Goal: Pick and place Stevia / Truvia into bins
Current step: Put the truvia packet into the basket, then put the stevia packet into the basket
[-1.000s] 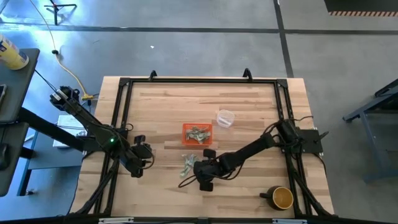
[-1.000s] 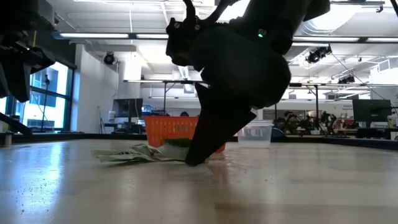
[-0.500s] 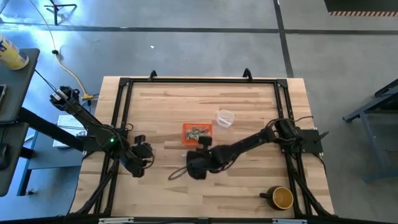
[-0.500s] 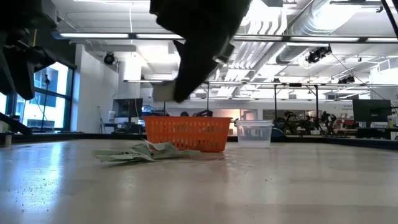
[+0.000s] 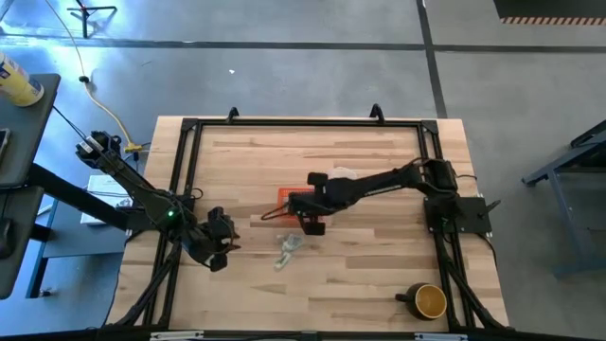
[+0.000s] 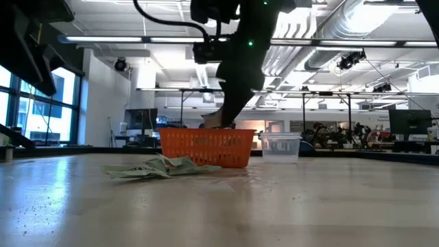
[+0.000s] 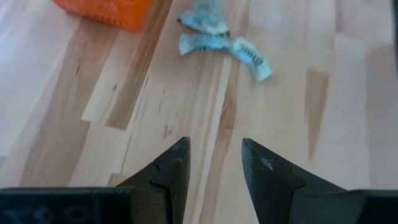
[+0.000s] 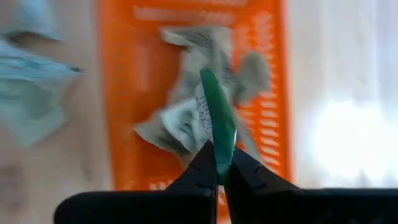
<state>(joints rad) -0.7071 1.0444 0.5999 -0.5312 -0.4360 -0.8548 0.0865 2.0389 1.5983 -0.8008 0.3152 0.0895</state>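
Green sachet [image 8: 217, 127] pinched in right gripper [image 8: 219, 169] jaws over orange bin [image 8: 273, 93]; left gripper [image 7: 214, 167] jaws spread.

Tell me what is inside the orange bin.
The orange bin holds several loose sachets. The right gripper, above it, pinches another sachet, which covers part of the pile, so an exact count is impossible.

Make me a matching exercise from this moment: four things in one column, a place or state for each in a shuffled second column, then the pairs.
Things:
1. right gripper
2. left gripper
3. orange bin
4. mug

Places or states:
A. open over bare wood
B. near the table's front right corner
C. shut on a sachet above the bin
D. holds several sachets

Pairs: 1-C, 2-A, 3-D, 4-B
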